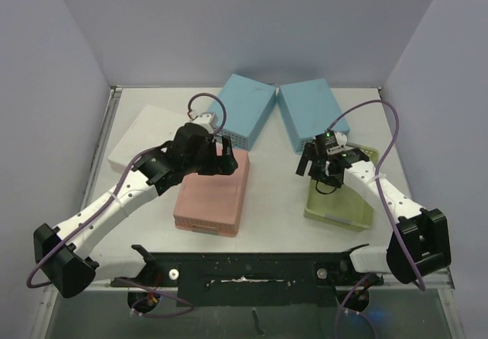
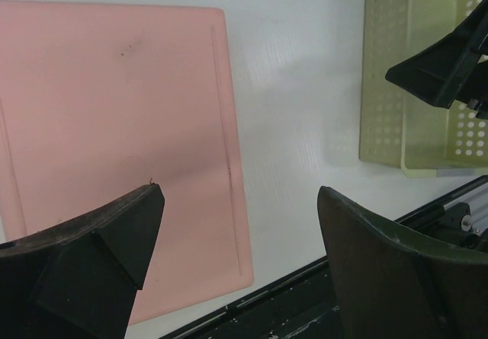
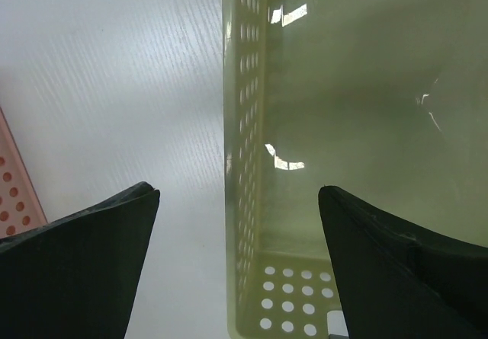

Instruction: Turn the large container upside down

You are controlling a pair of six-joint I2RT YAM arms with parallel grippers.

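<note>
Three viewpoints: one overhead, two on the wrists.
The top camera looks down from behind the arm bases over the whole table (image 1: 274, 194); both wrist cameras face downward from close up (the left one sits higher), and all three views share the green basket's (image 3: 248, 126) wall.

We note a salmon-pink container (image 1: 212, 200), a white box (image 1: 141, 137) and two pale blue containers, left (image 1: 248, 107) and right (image 1: 309, 107), the left one hole-dotted along its wall. The basket (image 1: 328, 215) is translucent yellow-green with rows of round holes. The table (image 1: 274, 194) is white and the cables (image 1: 393, 137) are purple.
</note>
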